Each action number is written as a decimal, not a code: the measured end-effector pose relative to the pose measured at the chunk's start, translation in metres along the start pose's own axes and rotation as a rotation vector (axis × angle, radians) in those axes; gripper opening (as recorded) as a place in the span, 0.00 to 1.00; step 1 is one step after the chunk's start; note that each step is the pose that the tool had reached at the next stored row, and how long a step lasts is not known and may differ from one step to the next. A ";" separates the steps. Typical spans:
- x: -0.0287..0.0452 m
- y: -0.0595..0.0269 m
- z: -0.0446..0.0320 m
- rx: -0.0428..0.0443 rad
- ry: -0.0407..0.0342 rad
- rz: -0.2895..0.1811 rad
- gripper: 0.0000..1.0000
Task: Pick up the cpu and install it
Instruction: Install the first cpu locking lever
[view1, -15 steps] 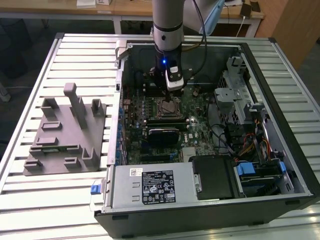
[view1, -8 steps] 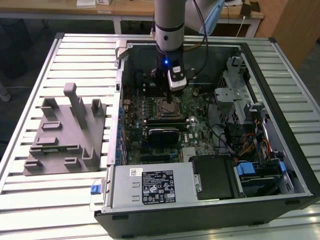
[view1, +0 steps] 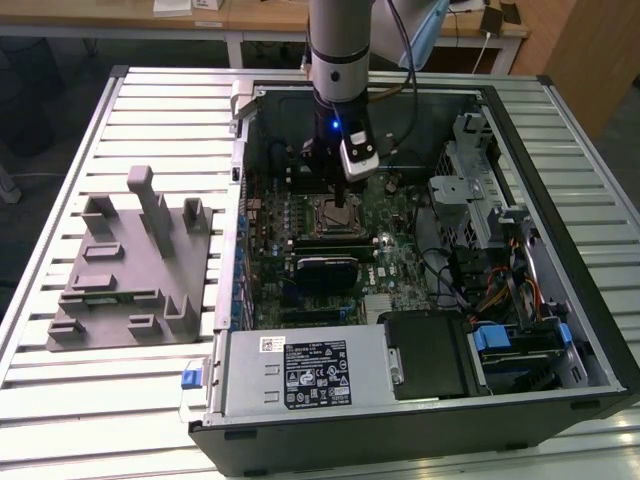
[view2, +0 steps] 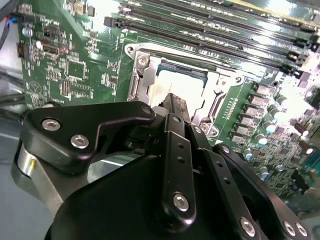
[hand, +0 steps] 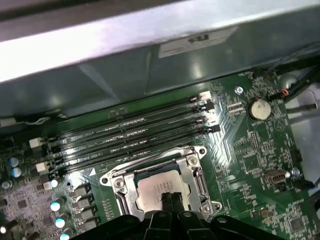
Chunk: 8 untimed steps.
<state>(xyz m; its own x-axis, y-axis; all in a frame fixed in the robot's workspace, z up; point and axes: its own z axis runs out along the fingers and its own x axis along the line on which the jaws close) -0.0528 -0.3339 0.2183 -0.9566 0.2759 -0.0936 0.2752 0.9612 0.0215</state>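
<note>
The cpu (hand: 156, 188) is a pale silver square lying flat inside the motherboard socket's metal frame (hand: 192, 167); the second wrist view also shows the cpu (view2: 167, 84). My gripper (hand: 170, 196) stands right over the cpu's near edge with its two black fingers pressed together and nothing between them. In the second wrist view the gripper (view2: 175, 101) points down at the socket. In the exterior view the gripper (view1: 343, 204) hangs inside the open computer case, just above the socket (view1: 335, 214).
Memory slots (hand: 130, 131) run beside the socket, and a coin battery (hand: 258, 108) sits further along the board. The case wall (view1: 238, 180) rises at the exterior view's left. A grey fixture block (view1: 130, 265) lies outside on the slatted table. A power supply (view1: 300, 370) fills the case's front.
</note>
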 end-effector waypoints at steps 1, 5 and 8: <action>0.0000 0.0000 0.0000 -0.0007 0.0001 -0.008 0.11; -0.0003 0.0001 -0.0035 -0.0009 0.0002 -0.008 0.11; -0.0008 0.0002 -0.0086 -0.0008 0.0002 -0.008 0.11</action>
<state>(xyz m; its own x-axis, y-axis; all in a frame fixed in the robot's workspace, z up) -0.0528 -0.3339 0.2269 -0.9589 0.2678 -0.0936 0.2670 0.9635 0.0215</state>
